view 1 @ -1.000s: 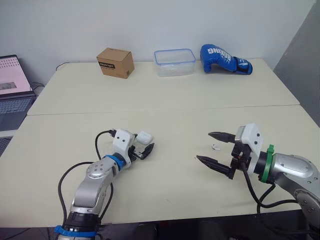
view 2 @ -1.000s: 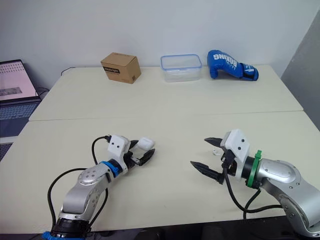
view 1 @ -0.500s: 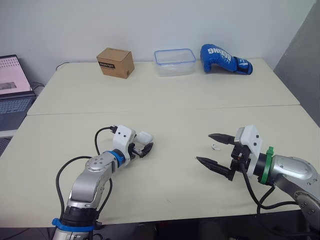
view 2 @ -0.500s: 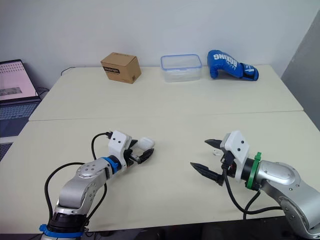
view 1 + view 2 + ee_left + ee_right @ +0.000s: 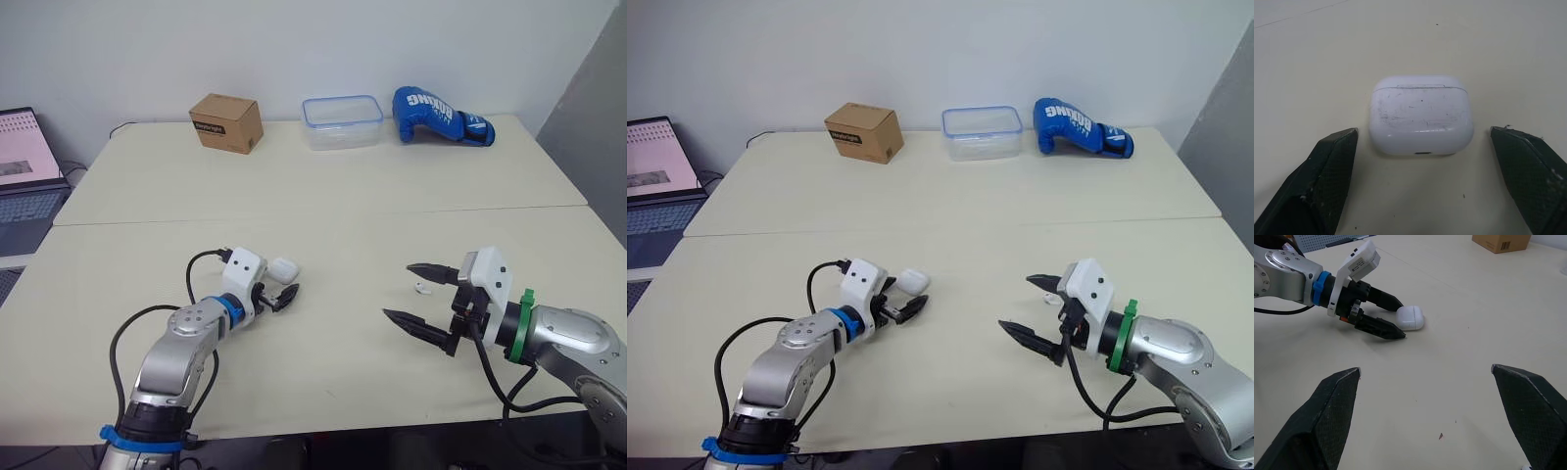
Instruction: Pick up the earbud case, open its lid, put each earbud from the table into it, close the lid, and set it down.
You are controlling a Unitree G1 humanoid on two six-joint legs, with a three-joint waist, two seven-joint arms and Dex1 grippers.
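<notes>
— Here, why is the left gripper lying so low on the table?
— It is bracketing the earbud case, fingers spread either side and touching nothing. The lid is sitting closed, so pick-up seems next.
— And the right gripper?
— Hanging wide open just beside one white earbud. Perhaps a second is lying nearby; I cannot make it out.
</notes>
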